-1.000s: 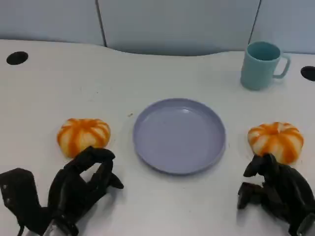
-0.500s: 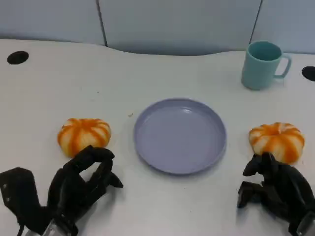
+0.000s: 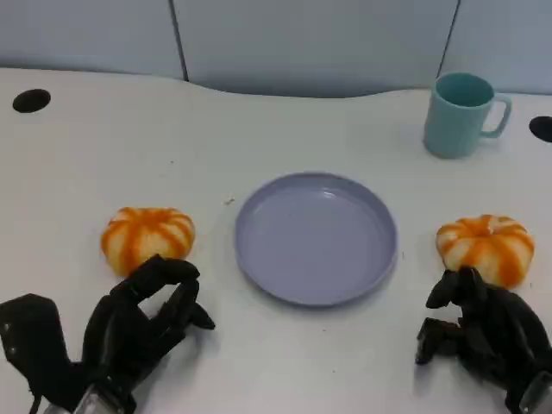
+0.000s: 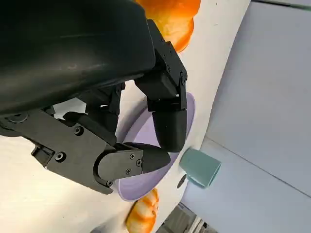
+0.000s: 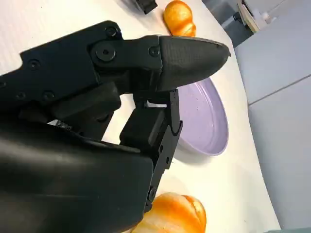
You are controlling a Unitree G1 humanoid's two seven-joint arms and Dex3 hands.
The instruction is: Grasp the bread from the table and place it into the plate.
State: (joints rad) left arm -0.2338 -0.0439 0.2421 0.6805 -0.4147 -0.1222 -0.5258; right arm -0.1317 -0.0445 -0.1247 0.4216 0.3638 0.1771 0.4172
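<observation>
Nothing has moved over the last second: the left hand [image 3: 142,323] and right hand [image 3: 479,332] remain curled and empty beside 2 untouched bread rolls [image 3: 147,238] [image 3: 484,247], so the purple plate [image 3: 316,237] awaits its bread.

This looks like an office or lab room fitted out as a test bench rather than a home kitchen. The smooth white tabletop [image 3: 285,362] has a curved far edge and round black cable holes, one at the far left [image 3: 31,101] and one at the far right [image 3: 542,128], as office desks have. Behind it stand plain pale blue-grey partition panels [image 3: 310,43] with dark seams between them. The few props are set out sparsely: a round lavender plastic plate [image 3: 316,237], a teal ceramic mug [image 3: 460,114] at the far right, and two orange-and-white striped bread rolls, one left [image 3: 147,238], one right [image 3: 484,247].
</observation>
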